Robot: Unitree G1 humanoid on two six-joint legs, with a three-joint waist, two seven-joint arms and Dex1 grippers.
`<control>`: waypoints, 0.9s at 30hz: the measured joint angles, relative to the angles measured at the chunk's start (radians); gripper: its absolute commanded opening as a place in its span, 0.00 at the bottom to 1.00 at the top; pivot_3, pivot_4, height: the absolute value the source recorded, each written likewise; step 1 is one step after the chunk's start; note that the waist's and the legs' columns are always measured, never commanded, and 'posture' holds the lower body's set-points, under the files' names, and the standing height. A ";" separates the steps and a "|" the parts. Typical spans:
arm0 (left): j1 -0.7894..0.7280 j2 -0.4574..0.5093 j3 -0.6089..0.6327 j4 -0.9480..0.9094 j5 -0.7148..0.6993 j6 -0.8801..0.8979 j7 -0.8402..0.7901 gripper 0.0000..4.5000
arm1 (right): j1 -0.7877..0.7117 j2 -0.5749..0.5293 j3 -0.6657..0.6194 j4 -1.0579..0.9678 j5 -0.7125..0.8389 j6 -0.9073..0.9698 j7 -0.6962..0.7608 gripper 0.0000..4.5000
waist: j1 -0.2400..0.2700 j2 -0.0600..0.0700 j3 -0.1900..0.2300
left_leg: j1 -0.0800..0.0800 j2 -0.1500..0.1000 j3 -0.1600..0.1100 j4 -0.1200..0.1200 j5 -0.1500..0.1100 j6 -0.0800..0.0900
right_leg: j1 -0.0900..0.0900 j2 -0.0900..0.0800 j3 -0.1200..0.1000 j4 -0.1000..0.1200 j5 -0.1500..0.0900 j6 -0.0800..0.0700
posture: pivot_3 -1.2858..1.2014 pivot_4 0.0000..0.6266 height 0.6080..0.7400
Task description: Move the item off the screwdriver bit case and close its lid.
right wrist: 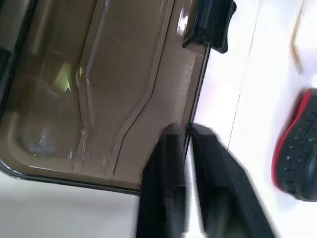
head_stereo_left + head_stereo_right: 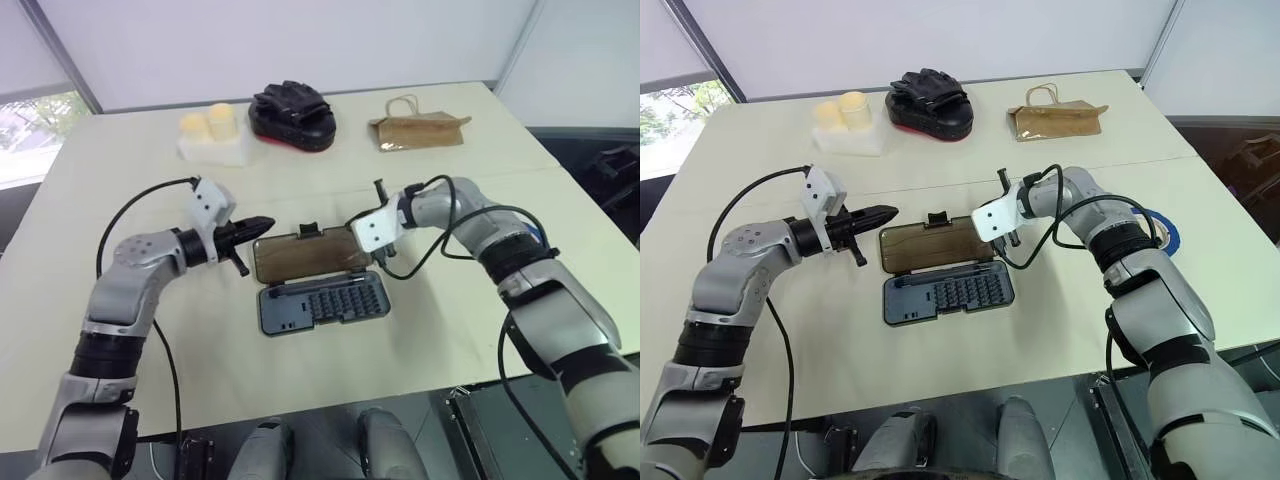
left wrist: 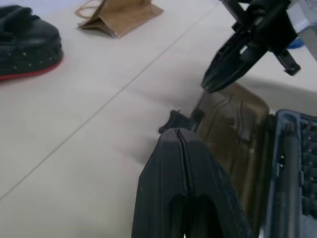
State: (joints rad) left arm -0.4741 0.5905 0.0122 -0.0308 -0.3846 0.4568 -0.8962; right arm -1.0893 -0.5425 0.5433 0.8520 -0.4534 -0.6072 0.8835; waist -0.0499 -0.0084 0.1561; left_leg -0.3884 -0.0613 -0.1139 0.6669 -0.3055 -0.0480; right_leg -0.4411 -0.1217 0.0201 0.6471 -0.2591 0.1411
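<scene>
The right gripper [image 1: 185,148], fingers slightly parted, straddles the lid [image 2: 305,255] edge. The left gripper [image 2: 262,224] is closed and empty. The screwdriver bit case [image 2: 322,301] lies open mid-table, long axis nine-to-three.

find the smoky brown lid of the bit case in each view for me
Left eye view: lid lies open at centre, behind the tray.
Right eye view: lid at centre, between the two claws.
Left wrist view: lid right of centre.
Right wrist view: lid across the upper left.
Shared landmark: black latch on its far edge.
</scene>
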 measured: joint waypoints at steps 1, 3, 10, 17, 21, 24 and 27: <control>0.009 0.007 -0.002 -0.009 -0.001 0.008 -0.013 0.00 | 0.009 0.003 0.001 0.004 -0.003 0.002 0.001 0.54 | 0.000 0.000 0.000 | 0.000 0.000 0.000 0.000 0.000 0.000 | 0.000 0.000 0.000 0.000 0.000 0.000 | 0.52 0.24 1.00; 0.030 0.034 -0.009 -0.035 -0.021 0.035 -0.053 0.00 | 0.014 0.010 -0.005 0.007 -0.002 0.010 -0.001 0.77 | -0.004 0.000 0.000 | 0.000 0.000 0.000 0.000 0.000 0.000 | 0.000 0.000 0.000 0.000 0.000 0.000 | 0.52 0.24 1.00; 0.090 0.123 -0.008 -0.188 -0.157 0.160 -0.189 0.00 | 0.035 0.013 -0.040 -0.034 0.033 0.065 0.030 0.89 | -0.007 0.000 0.000 | 0.000 0.000 -0.001 0.000 0.000 0.000 | 0.000 0.000 0.000 0.000 0.000 0.000 | 0.52 0.24 1.00; 0.192 0.214 -0.057 -0.264 -0.179 0.182 -0.279 0.00 | 0.069 0.015 -0.088 -0.085 0.069 0.170 0.033 0.89 | -0.012 0.001 0.000 | 0.000 0.000 -0.001 -0.001 0.000 0.000 | 0.000 0.000 0.000 0.000 0.000 0.000 | 0.52 0.24 1.00; 0.206 0.211 -0.119 -0.215 -0.106 0.121 -0.292 0.00 | 0.073 0.026 -0.119 -0.106 0.085 0.234 0.024 0.89 | -0.015 0.001 0.000 | 0.000 0.000 -0.001 -0.001 0.000 0.000 | 0.000 0.001 0.000 0.000 0.000 0.000 | 0.52 0.24 1.00; 0.202 0.186 -0.141 -0.181 -0.067 0.080 -0.281 0.00 | 0.073 0.045 -0.136 -0.125 0.106 0.290 0.028 0.89 | -0.018 0.001 0.000 | 0.000 0.001 -0.001 -0.001 0.000 0.000 | 0.000 0.001 0.000 0.000 0.000 0.000 | 0.52 0.24 1.00; 0.202 0.160 -0.169 -0.152 -0.037 0.052 -0.278 0.00 | 0.073 0.054 -0.152 -0.156 0.129 0.340 0.050 0.89 | -0.019 0.001 0.000 | 0.000 0.001 -0.001 -0.001 0.000 0.000 | 0.000 0.001 0.000 0.000 0.000 0.000 | 0.52 0.24 1.00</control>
State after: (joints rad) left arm -0.2716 0.7506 -0.1573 -0.1829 -0.4213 0.5090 -1.1745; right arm -1.0161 -0.4886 0.3914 0.6958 -0.3249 -0.2668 0.9335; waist -0.0686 -0.0077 0.1565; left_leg -0.3884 -0.0607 -0.1148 0.6657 -0.3055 -0.0479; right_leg -0.4414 -0.1209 0.0199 0.6475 -0.2592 0.1410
